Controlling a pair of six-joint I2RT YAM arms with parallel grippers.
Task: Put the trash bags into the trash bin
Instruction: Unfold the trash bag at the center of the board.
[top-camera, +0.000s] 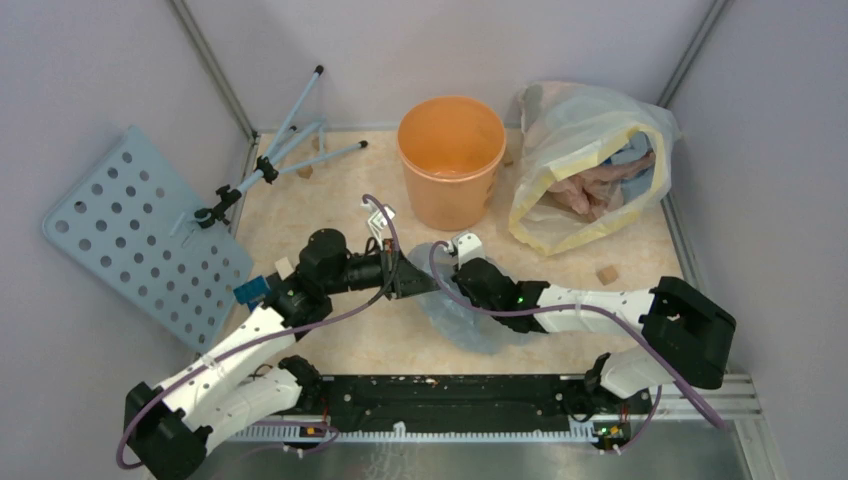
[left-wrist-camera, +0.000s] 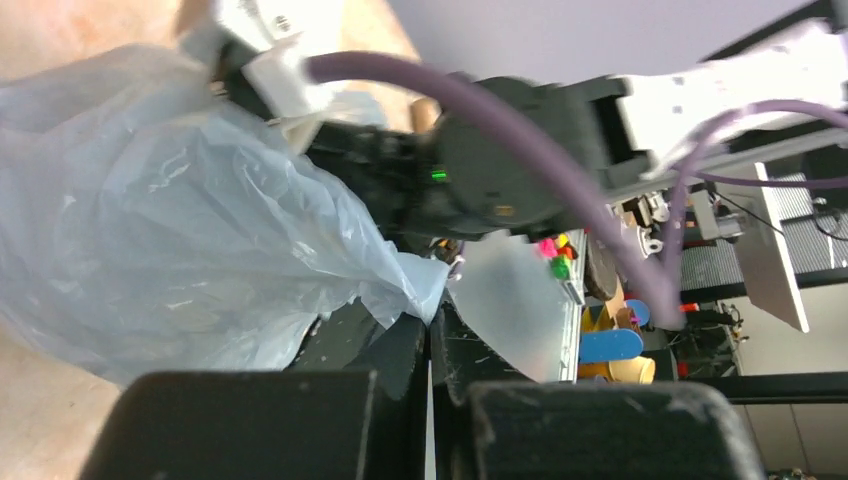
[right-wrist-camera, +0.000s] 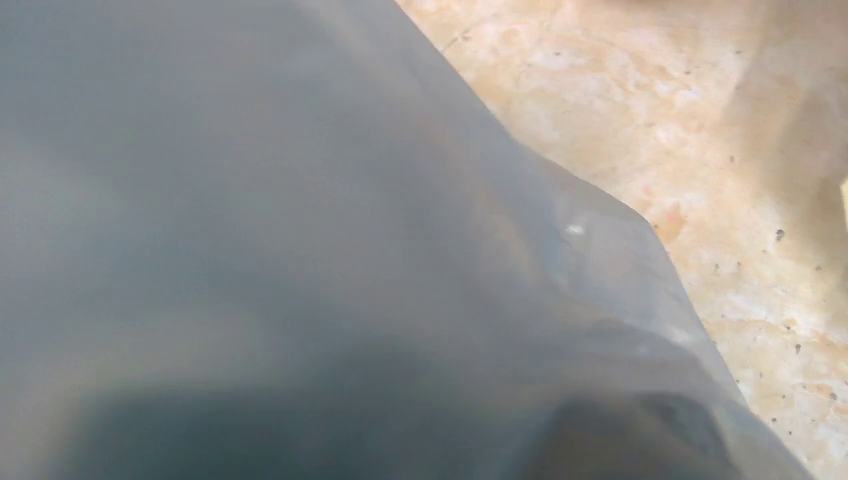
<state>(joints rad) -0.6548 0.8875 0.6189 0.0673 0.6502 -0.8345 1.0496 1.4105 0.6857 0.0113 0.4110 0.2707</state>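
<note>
A thin grey-bluish trash bag (top-camera: 475, 325) hangs crumpled between my two grippers at the middle of the table, in front of the trash bin (top-camera: 450, 150), an upright orange bucket. My left gripper (top-camera: 418, 278) is shut, and in the left wrist view it (left-wrist-camera: 432, 315) pinches a corner of the bag (left-wrist-camera: 150, 200). My right gripper (top-camera: 450, 265) meets the bag from the other side, shut with film gathered at its fingers. The bag's film (right-wrist-camera: 250, 200) covers most of the right wrist view and hides that gripper's fingers.
A big clear bag with yellow edges (top-camera: 590, 150) lies open at the back right, holding cloth. A blue perforated board (top-camera: 140, 235) and a small tripod (top-camera: 280, 150) lean at the left wall. A small wooden block (top-camera: 605, 273) sits on the right side of the table (right-wrist-camera: 700, 130).
</note>
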